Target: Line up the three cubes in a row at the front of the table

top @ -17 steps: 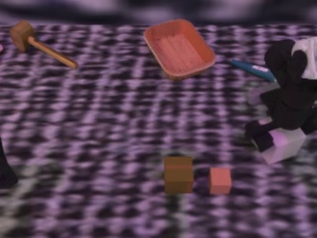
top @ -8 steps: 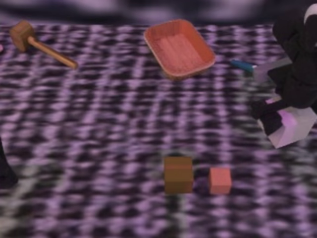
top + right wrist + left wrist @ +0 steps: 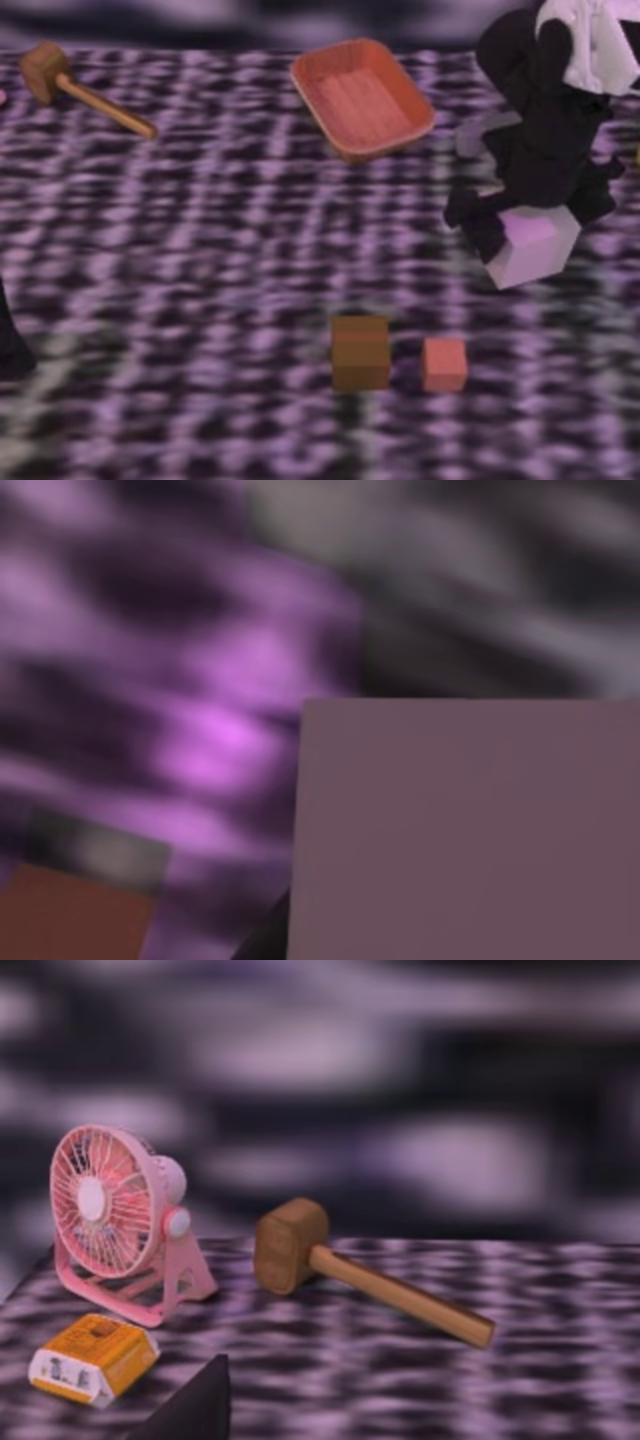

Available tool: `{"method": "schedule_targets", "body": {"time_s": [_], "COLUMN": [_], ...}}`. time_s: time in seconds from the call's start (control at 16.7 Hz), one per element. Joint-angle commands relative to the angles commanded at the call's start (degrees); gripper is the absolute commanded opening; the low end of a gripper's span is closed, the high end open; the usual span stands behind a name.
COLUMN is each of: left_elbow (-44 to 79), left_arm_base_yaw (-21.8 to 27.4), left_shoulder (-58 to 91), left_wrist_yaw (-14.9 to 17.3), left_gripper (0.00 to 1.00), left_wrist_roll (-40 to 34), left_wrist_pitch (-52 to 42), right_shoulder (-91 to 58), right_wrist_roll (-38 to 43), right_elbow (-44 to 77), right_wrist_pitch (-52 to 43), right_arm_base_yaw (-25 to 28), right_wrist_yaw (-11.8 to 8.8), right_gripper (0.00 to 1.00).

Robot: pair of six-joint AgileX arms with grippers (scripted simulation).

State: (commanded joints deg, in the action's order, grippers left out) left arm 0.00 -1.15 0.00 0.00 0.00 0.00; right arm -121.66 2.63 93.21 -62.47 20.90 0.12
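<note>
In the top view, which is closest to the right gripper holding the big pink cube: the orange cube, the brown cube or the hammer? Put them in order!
From the right gripper, shut on the pale pink-lilac cube:
1. Salmon-orange cube, front, just right of centre.
2. Brown cube, front centre, left of the orange one.
3. Mallet, back left corner.

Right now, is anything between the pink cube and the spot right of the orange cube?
Nothing visible. The right gripper holds the pink cube above bare table, up and right of the orange cube.
</note>
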Motion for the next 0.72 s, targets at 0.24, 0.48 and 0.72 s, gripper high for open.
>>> {"method": "schedule_targets", "body": {"time_s": [0.24, 0.48, 0.72], "left_elbow": [0.0, 0.0, 0.0], "left_arm_base_yaw": [0.0, 0.0, 0.0], "left_shoulder": [0.0, 0.0, 0.0], "left_wrist_yaw": [0.0, 0.0, 0.0], "left_gripper": [1.0, 1.0, 1.0], "left_wrist_roll": [0.0, 0.0, 0.0], "left_wrist_pitch": [0.0, 0.0, 0.0], "right_shoulder": [-8.4, -16.4, -21.4], "right_wrist_roll": [17.1, 36.9, 49.3], "right_elbow": [14.8, 29.5, 40.4], "right_wrist_pitch": [-6.9, -13.8, -18.4], "right_arm_base_yaw": [10.5, 22.0, 30.7], "right_wrist_yaw": [0.1, 0.2, 0.4], "right_gripper": [0.0, 0.0, 0.0]}}
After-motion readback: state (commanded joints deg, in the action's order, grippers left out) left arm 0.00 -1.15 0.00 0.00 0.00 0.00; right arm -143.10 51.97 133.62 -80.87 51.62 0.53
